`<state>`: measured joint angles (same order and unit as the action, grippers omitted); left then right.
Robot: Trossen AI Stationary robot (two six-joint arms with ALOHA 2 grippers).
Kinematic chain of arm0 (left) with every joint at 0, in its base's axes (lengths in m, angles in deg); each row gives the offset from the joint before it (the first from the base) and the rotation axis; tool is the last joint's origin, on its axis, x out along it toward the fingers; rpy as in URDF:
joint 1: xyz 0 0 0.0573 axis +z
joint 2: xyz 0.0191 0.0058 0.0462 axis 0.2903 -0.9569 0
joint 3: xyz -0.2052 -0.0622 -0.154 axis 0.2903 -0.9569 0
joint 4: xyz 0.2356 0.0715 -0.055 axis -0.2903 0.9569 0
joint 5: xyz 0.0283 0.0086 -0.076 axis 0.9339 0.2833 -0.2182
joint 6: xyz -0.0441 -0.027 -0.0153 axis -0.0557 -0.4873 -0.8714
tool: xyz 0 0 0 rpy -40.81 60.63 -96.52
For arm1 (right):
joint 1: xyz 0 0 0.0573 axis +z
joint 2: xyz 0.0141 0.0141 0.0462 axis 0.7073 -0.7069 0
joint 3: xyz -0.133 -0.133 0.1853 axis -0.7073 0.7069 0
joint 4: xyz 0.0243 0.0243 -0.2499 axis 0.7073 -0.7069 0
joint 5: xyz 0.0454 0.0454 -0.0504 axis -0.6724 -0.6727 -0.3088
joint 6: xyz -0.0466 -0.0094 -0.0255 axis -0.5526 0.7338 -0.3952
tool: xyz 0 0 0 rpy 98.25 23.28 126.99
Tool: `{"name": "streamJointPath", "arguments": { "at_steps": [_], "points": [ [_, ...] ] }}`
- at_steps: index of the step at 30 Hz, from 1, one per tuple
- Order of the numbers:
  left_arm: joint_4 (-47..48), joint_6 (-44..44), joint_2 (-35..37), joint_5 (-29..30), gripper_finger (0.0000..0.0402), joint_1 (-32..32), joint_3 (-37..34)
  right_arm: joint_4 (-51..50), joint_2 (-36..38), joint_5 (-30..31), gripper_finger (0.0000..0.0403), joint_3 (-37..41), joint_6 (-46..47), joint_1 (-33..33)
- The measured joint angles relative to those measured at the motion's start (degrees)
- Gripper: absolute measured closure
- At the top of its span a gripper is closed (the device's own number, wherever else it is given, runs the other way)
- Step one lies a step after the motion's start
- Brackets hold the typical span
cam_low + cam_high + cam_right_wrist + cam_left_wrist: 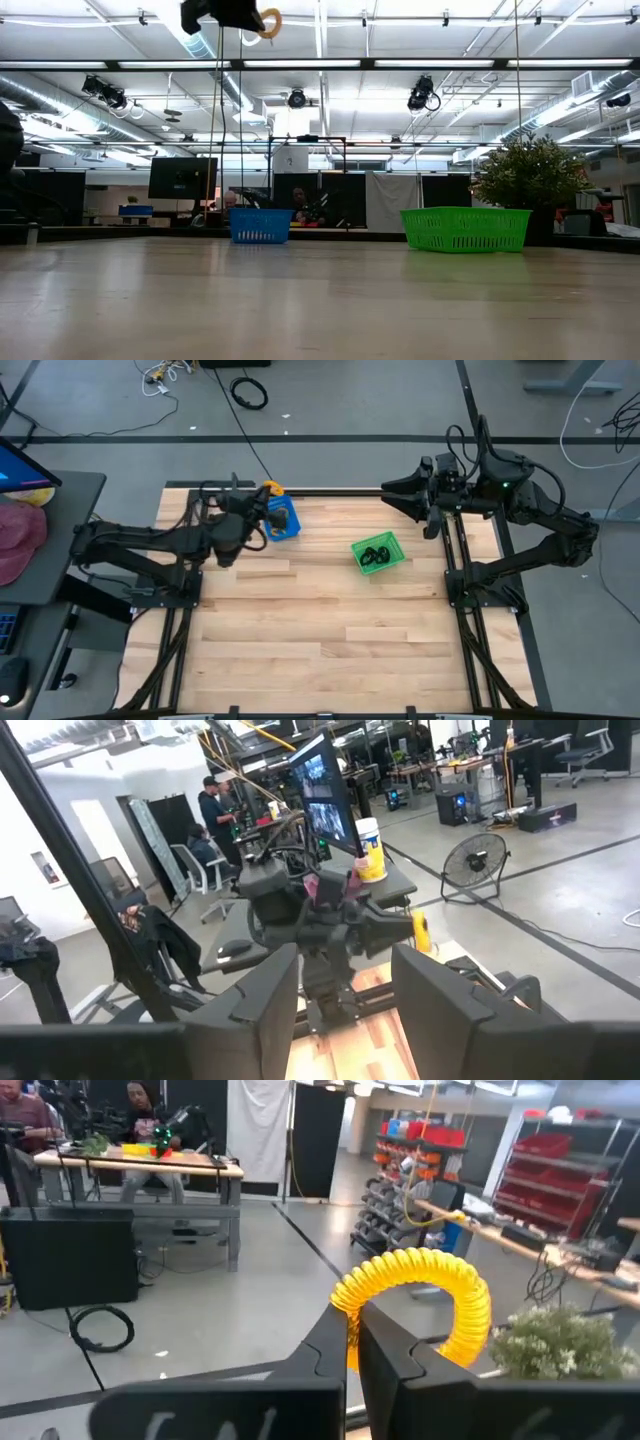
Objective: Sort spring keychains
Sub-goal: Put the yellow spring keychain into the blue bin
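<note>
An orange spring keychain (425,1285) is shut in my left gripper (352,1330), which is raised high over the table's far left part, close by the blue bin (283,520). In the low view the orange keychain (270,22) shows at the picture's top, well above the blue bin (260,225). Black spring keychains (376,554) lie inside the green bin (392,560), which stands on the table to the right of the blue one. My right gripper (345,995) is open and touches nothing. In the high view the right gripper (392,495) sits above the far edge, beyond the green bin. My left gripper pinches the orange keychain between its two fingers at one end of the coiled loop (348,1302). The rest of the loop arches out beyond the fingertips (330,1342). The keychain is lifted clear, high above the table.
A large black cable coil (249,393) lies on the floor beyond the table. A side desk with a pink cap (20,535) stands at the left. A plant (530,175) sits behind the green bin (466,228). People sit at desks in the room behind. Bare wooden tabletop (320,640) takes up the near half.
</note>
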<state>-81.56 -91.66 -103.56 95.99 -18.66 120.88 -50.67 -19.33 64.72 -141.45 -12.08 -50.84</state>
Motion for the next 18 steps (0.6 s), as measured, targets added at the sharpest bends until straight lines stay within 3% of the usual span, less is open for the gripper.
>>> {"name": "streamJointPath", "arguments": {
  "at_steps": [4, 8, 11, 18],
  "points": [
    [0.02, 0.39, -1.80, -0.23, 0.0393, 1.32, 1.48, -0.12, 0.00, -0.18, 0.0239, 0.00, 0.00, 0.00],
    [0.78, 1.79, -2.33, -2.92, 0.0393, 7.33, 2.61, -0.28, 0.00, -0.18, 0.0239, 0.00, 0.00, 0.00],
    [5.09, -1.27, -2.33, -11.08, 0.0393, 14.11, 4.01, -0.30, 0.00, -0.18, 0.0239, -0.02, 0.00, 0.00],
    [29.76, -15.84, -6.90, -30.99, 0.0393, 29.22, 10.40, -0.39, 0.00, -0.21, 0.0239, 0.00, 0.20, 0.01]
  ]
}}
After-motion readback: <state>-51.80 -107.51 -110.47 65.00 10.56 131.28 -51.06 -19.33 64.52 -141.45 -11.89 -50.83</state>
